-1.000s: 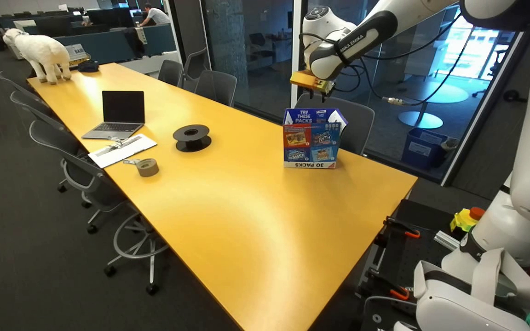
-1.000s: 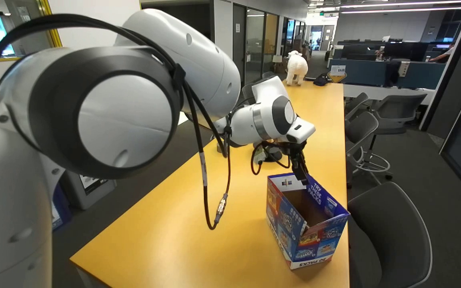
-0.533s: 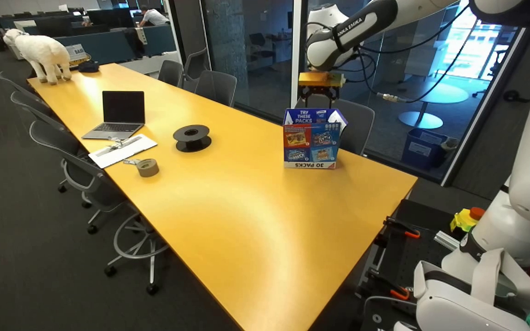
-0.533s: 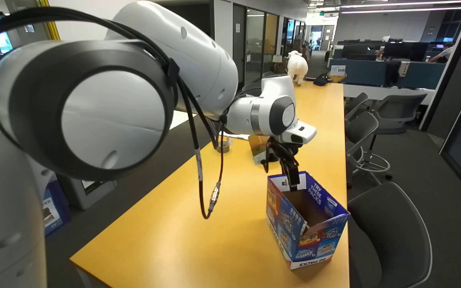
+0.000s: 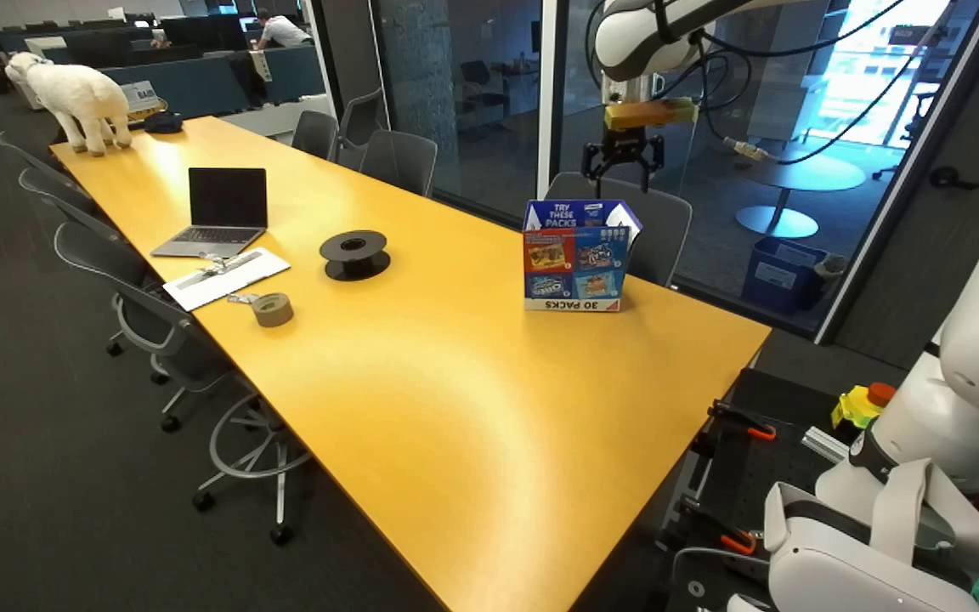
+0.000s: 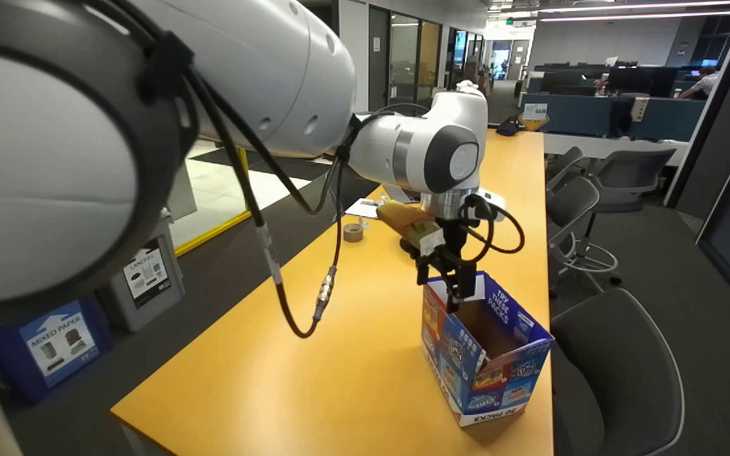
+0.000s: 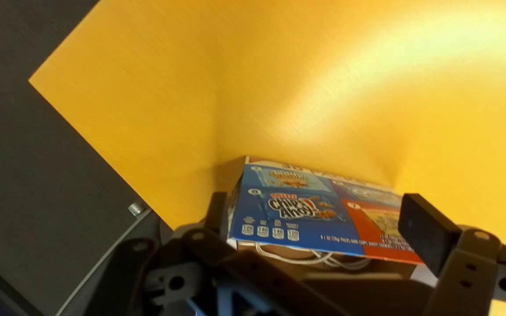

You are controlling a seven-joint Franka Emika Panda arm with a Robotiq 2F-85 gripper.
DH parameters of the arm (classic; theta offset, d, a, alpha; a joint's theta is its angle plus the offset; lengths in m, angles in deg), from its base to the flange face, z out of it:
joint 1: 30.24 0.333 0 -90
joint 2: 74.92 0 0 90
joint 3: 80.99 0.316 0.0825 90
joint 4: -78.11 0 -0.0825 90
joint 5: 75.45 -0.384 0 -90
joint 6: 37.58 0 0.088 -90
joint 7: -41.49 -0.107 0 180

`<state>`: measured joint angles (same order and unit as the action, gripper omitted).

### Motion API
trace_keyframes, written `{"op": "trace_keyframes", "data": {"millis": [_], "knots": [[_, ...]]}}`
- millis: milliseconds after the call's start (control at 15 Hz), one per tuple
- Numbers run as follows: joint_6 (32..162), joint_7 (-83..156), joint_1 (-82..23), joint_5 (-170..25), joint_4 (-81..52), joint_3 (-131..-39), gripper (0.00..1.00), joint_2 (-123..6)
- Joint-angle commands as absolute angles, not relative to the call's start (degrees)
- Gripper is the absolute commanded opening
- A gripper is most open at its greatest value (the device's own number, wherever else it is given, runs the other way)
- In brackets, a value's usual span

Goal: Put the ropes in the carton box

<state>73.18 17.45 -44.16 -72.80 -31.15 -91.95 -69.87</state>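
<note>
The carton box (image 5: 575,270) stands upright with its top open on the yellow table in both exterior views; its printed side also shows in the wrist view (image 7: 289,210). White ropes (image 7: 297,261) lie in loops inside the box, partly hidden by its wall and my gripper. No rope shows in either exterior view. My gripper (image 5: 622,180) is above the box's rim in an exterior view and near its far end in an exterior view (image 6: 444,288). In the wrist view my fingers (image 7: 319,215) are wide apart with nothing held between them.
A black spool (image 5: 354,255), a tape roll (image 5: 273,310), a clipboard (image 5: 226,278) and a laptop (image 5: 219,217) are on the table (image 5: 421,382). A grey chair (image 6: 612,367) stands beside the table edge near the box. Cables (image 6: 324,291) hang from the arm.
My gripper has turned and moved toward the robot's base, rightward and slightly up in an exterior view. The fingers now point down above the box. The box has not moved.
</note>
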Motion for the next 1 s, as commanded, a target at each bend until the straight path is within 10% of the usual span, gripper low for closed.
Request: {"op": "trace_keyframes", "data": {"millis": [0,933], "knots": [[69.71,28.67,-43.64,-72.3,-42.35,-92.72,1.0,-82.17],[55.99,55.7,-33.81,-72.84,-63.66,-88.49,1.0,-110.78]]}}
